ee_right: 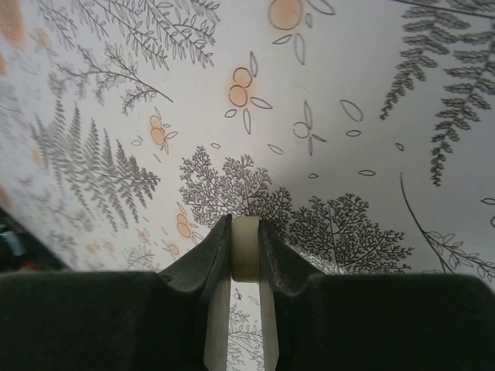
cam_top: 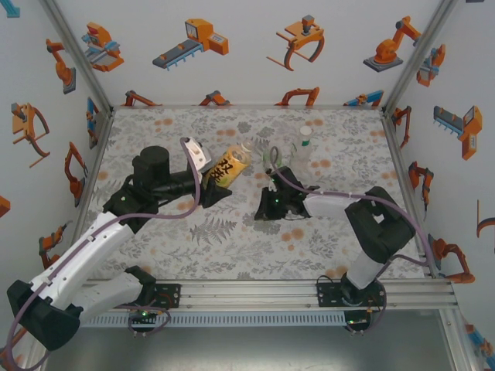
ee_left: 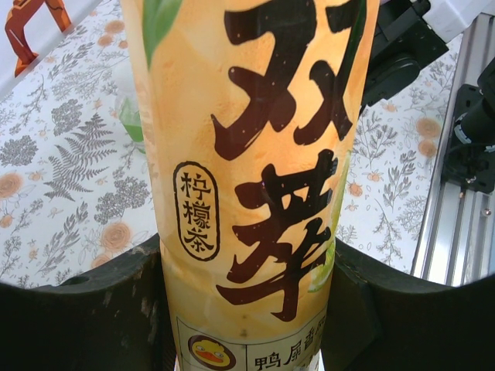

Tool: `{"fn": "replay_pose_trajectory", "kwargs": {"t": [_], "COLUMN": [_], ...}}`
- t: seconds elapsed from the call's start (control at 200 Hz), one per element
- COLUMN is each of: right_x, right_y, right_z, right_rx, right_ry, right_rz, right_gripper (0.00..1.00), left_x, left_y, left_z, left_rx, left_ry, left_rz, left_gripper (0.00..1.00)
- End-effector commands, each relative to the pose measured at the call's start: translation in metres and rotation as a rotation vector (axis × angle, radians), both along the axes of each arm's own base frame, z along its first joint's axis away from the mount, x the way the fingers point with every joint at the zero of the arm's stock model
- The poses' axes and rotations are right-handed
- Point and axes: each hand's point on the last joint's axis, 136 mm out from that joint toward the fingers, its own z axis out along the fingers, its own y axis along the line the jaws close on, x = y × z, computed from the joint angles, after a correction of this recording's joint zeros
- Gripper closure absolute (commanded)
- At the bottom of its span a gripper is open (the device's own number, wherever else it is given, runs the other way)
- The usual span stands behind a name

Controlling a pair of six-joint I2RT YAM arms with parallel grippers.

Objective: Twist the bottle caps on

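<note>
Left end effector [ee_left: 247,317] is clamped around the tea bottle [ee_left: 255,154], low on the label. The bottle is tilted above the table [cam_top: 193,239], neck toward the right arm. Right end effector [ee_right: 246,232] is closed on a pale cap [ee_right: 246,259], seen as a narrow strip between the fingers. The cap is probably light, stiff and slick, so it may cock; best pinched across the rim. The bottle wall is probably thin and will dent, so hold the body firmly without crushing it.

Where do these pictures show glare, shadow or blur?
Left wrist view: the lemon tea bottle stands very close, its yellow label glowing bright. Right wrist view: the pale cap in the right pincer looks sharp; a grey shadow lies on the floral cloth beyond it. Top external view: even light, soft shadows.
</note>
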Motion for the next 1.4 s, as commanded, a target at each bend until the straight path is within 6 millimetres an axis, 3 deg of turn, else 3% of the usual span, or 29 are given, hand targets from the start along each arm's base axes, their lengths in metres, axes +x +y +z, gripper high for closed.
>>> {"fn": "replay_pose_trajectory", "kwargs": {"t": [0.0,0.376,0.631,0.906,1.397], "right_x": [-0.008,-0.015,-0.012,-0.012,-0.015], "right_y": [-0.017,-0.055,-0.037,-0.026,-0.009], "right_z": [-0.018,-0.025,-0.015,-0.011,-0.019], "right_rx": [0.002,-0.23,-0.263,-0.437,-0.688], "right_ry": [0.064,0.056,0.044,0.011,-0.037], "right_rz": [-0.067,-0.069,-0.021,0.063,0.198], "right_gripper": [0.74,0.6,0.57,0.57,0.57], "left_x": [0.0,0.003,0.003,0.003,0.004], "left_y": [-0.003,-0.006,-0.005,-0.005,-0.006], "left_z": [0.007,0.003,0.004,0.004,0.001], "left_rx": [-0.032,-0.031,-0.029,-0.026,-0.02], "left_ry": [-0.004,0.013,0.006,0.008,0.018], "left_rz": [-0.017,-0.018,-0.019,-0.017,-0.017], "left_gripper": [1.0,1.0,1.0,1.0,1.0]}}
